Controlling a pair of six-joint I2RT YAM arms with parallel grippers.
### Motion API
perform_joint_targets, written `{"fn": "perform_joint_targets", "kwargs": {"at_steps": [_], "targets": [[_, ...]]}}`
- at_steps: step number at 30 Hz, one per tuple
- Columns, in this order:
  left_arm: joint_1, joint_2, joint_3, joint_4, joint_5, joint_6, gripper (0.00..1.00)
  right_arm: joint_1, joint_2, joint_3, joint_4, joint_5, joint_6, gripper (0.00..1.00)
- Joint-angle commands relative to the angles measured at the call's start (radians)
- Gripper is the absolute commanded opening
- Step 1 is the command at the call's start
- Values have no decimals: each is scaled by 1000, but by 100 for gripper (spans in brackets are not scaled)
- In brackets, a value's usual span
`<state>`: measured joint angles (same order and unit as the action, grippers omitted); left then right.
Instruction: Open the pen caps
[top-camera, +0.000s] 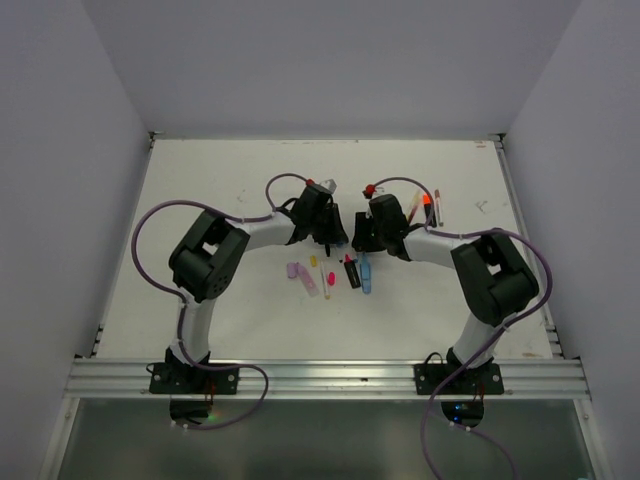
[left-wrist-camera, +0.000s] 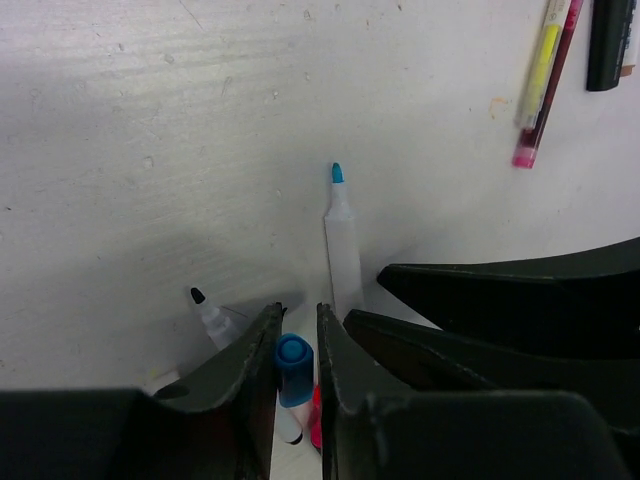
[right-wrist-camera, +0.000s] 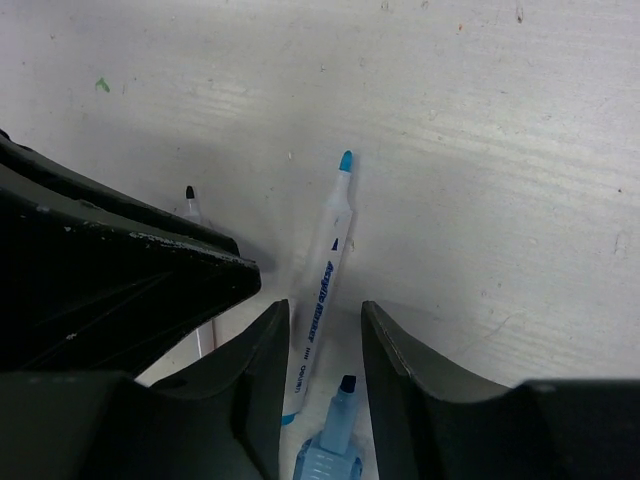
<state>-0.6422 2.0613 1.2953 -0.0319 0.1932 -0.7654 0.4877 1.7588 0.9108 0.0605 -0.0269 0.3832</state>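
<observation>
Left wrist: blue cap (left-wrist-camera: 293, 357) between fingers (left-wrist-camera: 240, 385)

Soft, even white light from overhead; the table (top-camera: 200, 190) reads bright without glare. In both wrist views a broad grey shadow spreads up from the bottom of the frame, and the dark foreground there is slightly out of focus

The left arm (top-camera: 215, 258) and right arm (top-camera: 490, 275), black-and-white, meet mid-table. Nearby lie a stubby lilac highlighter (top-camera: 297, 270) and a blue pen (top-camera: 366, 276).
</observation>
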Motion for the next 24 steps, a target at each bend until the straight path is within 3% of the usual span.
{"fn": "perform_joint_targets", "kwargs": {"at_steps": [1,4,12,20,24], "targets": [[-2,-29,-8,9,-9,0,25,-5,-51,17,-1,21,5,39],[-4,-52,-8,7,-24,-2,30,-5,-97,10,-4,25,8,40],[-4,-110,-30,0,-58,9,47,-11,-194,46,-116,310,2,49],[-4,-210,-63,3,-63,18,54,-101,-104,194,-260,444,59,59],[-4,-314,-91,-36,-136,52,81,-159,-4,290,-329,464,104,57]]}}
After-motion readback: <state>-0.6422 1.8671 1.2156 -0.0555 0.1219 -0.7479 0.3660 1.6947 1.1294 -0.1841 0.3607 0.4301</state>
